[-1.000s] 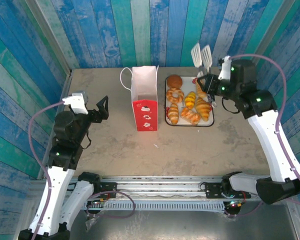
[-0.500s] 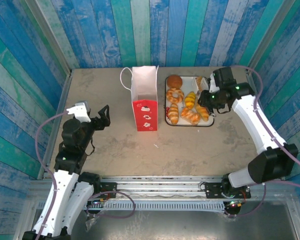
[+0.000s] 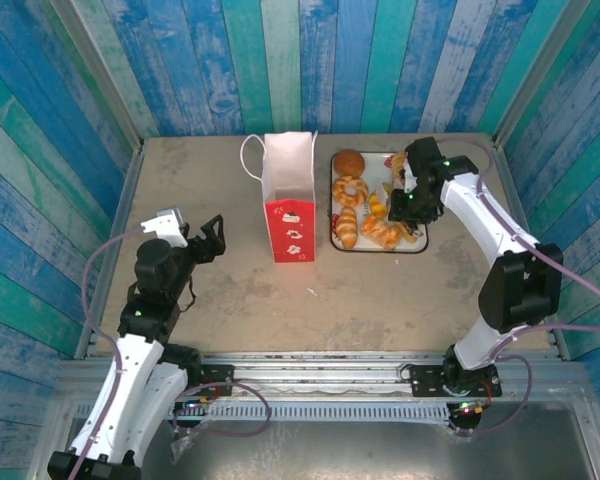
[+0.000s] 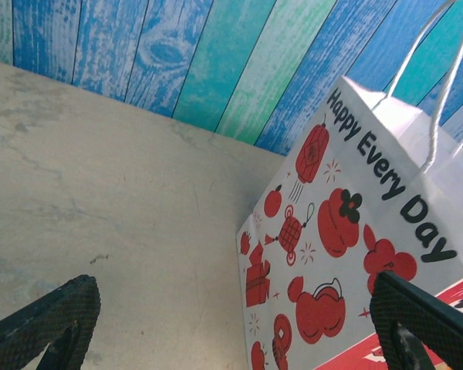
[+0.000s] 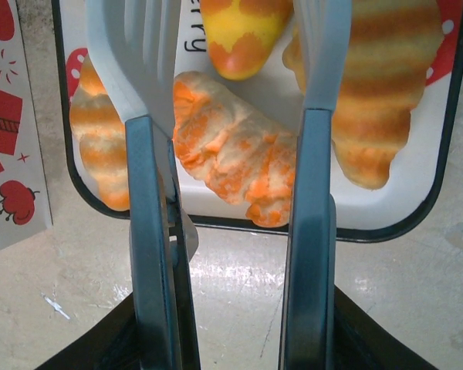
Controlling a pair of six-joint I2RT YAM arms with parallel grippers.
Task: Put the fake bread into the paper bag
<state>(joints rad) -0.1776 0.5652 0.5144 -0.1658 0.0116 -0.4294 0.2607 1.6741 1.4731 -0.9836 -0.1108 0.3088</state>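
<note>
Several pieces of fake bread lie on the white tray [image 3: 332, 226]: a round bun [image 3: 349, 162], a ring doughnut [image 3: 351, 189] and croissants [image 3: 347, 227]. The paper bag [image 3: 288, 205] stands upright just left of the tray, its mouth open, and in the left wrist view its printed side [image 4: 347, 231] is close. My right gripper [image 3: 406, 196] hangs over the tray, shut on blue-handled tongs [image 5: 150, 231]. The white tong blades straddle an orange twisted roll [image 5: 231, 154] without squeezing it. My left gripper [image 3: 212, 238] is open and empty, left of the bag.
A striped croissant [image 5: 378, 100], a yellow pastry [image 5: 239, 31] and another roll [image 5: 100, 154] crowd around the tongs. The dark tray rim [image 5: 440, 185] runs close below them. Blue plank walls [image 3: 310, 60] enclose the table on three sides. Bare tabletop [image 3: 380, 300] lies in front.
My right arm swung in from the back right and lowered the tongs over the tray. The left arm shifted slightly nearer and toward the bag, still open.
</note>
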